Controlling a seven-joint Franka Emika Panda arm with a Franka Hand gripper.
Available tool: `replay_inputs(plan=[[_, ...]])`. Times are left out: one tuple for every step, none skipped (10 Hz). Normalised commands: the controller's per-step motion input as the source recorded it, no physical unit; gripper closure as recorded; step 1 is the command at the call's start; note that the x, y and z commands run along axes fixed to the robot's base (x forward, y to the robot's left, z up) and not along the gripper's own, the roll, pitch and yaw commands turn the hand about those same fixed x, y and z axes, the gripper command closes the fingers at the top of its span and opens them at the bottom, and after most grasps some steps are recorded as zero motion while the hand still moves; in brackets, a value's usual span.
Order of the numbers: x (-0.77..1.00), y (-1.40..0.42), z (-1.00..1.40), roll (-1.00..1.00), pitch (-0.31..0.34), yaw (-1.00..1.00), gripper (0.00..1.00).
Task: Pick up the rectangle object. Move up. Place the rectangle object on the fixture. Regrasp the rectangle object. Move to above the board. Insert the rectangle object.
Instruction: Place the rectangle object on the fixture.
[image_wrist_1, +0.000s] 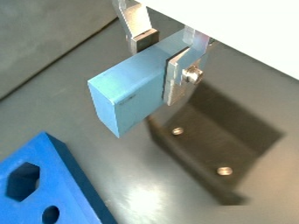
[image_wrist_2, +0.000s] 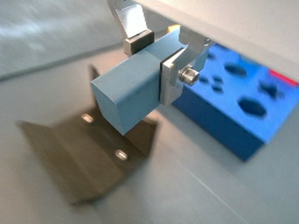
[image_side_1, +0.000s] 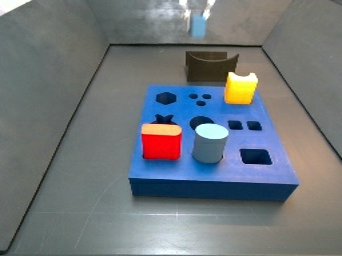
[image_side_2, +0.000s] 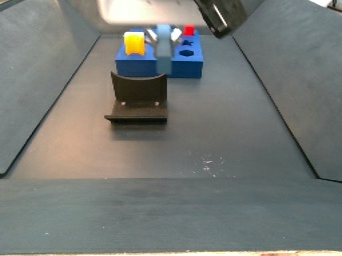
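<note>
Gripping the matte, flat-faced rectangle object (image_wrist_1: 126, 92) in my closed jaws (image_wrist_1: 163, 59), long axis roughly level, above the dark fixture (image_wrist_1: 216, 140).

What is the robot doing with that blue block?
The robot's gripper is holding the rectangle object, a light blue bar, up in the air, with its fingers shut on it. Below it, the dark fixture waits on the floor, with nothing on it. The blue board sits nearby, and a red cube, a pale cylinder and a yellow block stand on it.
</note>
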Motion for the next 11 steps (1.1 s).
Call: replay_inputs(plan=[[0.75,0.82,0.84,-1.00,0.091,0.05,1.00],[0.55,0.58,0.51,-1.00,0.121,0.03,1.00],[0.42,0.40,0.26,-1.00,0.150,0.01,1.00],[0.30,0.19,-0.01,-1.00,0.177,-0.03,1.00],[0.24,0.07,-0.01,-1.00,0.216,-0.07,1.00],[0.15,0.06,0.02,-0.78,0.239,-0.06,1.00],[0.11,0.07,0.01,-0.68,0.229,-0.08,1.00],[0.07,0.05,-0.01,-0.50,0.164,-0.10,1.00],[0.07,0.05,-0.01,-0.40,0.135,-0.11,1.00],[0.12,0.08,-1.00,-1.00,0.045,-0.16,1.00],[0.12,0.08,-1.00,-1.00,0.041,-0.16,1.00]])
